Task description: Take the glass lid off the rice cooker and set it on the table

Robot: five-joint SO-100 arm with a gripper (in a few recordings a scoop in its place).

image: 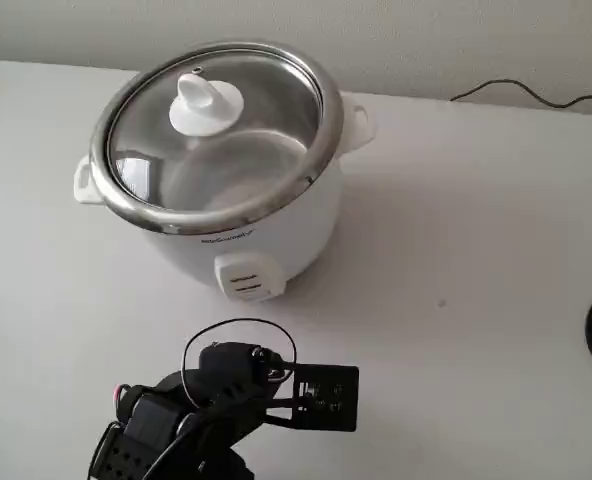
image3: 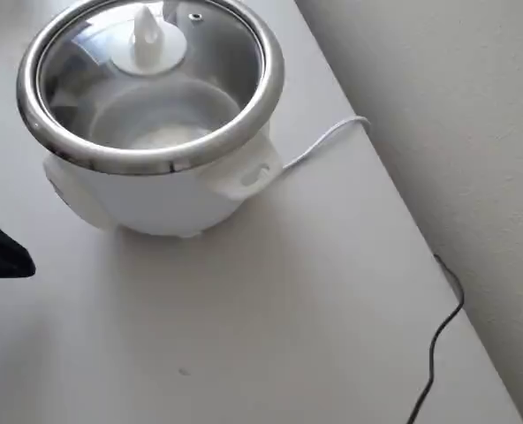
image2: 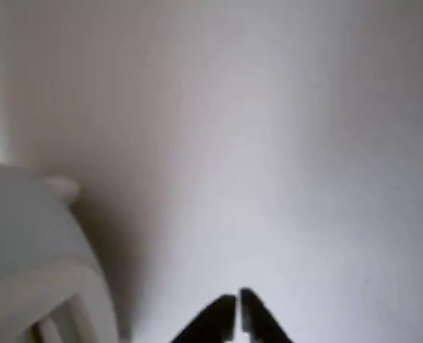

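On the table: the large plain white matte table (image: 476,230) carries the squat round white rice cooker (image: 246,235) with a wide shiny steel rim.
Lid: the round clear glass lid (image: 261,120) with its white plastic knob (image: 204,103) sits seated on the cooker's rim; in the overhead view the lid (image3: 200,62) lies level, the knob (image3: 147,40) upright at its centre, a small steam hole just beside it.
Inside: a steel inner pot shows through the glass.
Cooker details: two small white side handles stick out at the rim; the front switch panel (image: 248,280) faces the arm in the fixed view.
Arm: the black arm (image: 206,410) sits low at the bottom edge of the fixed view, near the cooker's front, apart from it.
Gripper: in the wrist view the black gripper (image2: 237,314) has its two fingertips pressed together with nothing between them, above bare table; the cooker's white wall (image2: 33,243) lies at the left.
Cables: a white cord (image3: 323,141) runs from the cooker toward the wall; a dark cable (image3: 443,327) lies along the table's far edge.
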